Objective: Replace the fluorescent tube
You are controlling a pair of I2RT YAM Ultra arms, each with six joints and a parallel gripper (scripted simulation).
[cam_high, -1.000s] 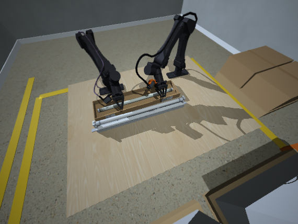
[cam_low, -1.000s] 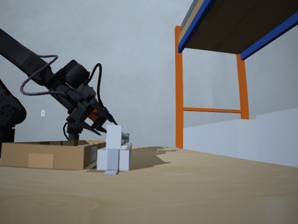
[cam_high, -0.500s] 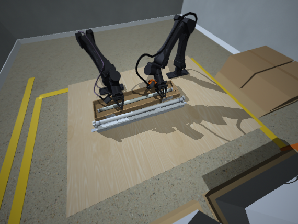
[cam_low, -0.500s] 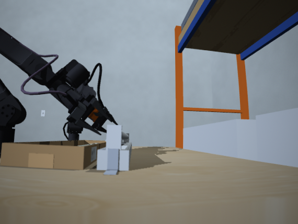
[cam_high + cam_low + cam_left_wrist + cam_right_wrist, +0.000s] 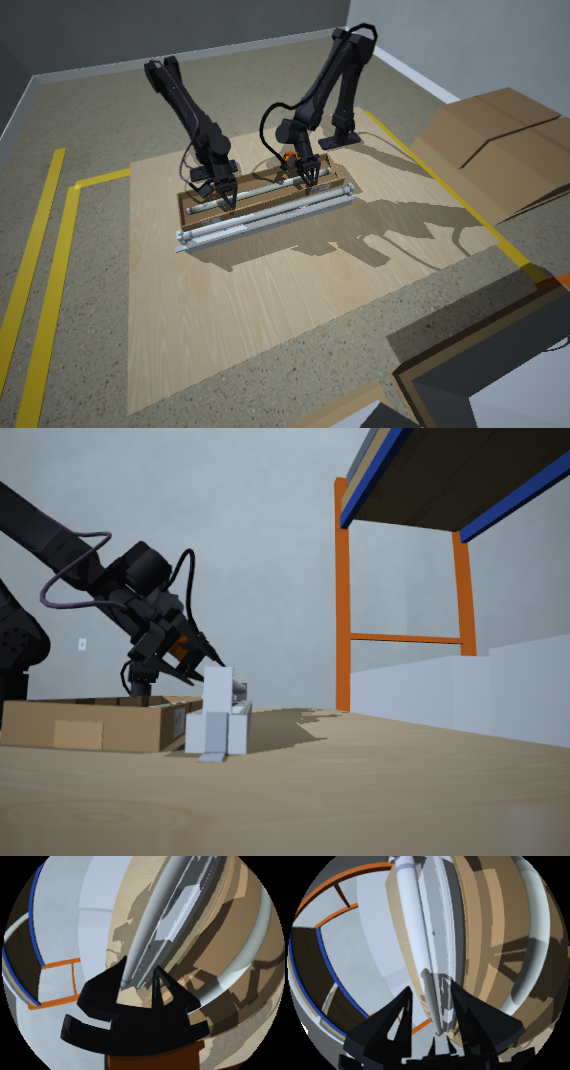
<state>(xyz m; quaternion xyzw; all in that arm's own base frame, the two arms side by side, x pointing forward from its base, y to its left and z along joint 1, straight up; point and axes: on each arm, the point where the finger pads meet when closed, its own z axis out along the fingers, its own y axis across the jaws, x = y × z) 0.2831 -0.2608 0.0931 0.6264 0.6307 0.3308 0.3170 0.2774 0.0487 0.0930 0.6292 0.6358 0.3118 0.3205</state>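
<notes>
Pale wooden bench [image 5: 240,310] [image 5: 350,798], slim tube [image 5: 265,215] [image 5: 153,918] [image 5: 416,923] glossy white

Top looks down; exterior looks level, low.

Light: moderate, daylight-like, walls greyish | Shadows: hard, dark, 1 side of the light fixture [image 5: 270,223] [image 5: 216,733], on the bench [image 5: 240,320] [image 5: 350,798] | Glare: pale patch on fixture, left wrist view | Distortion: 2 wrist views bend strongly, black corners | Blur: exterior background slightly soft
</notes>
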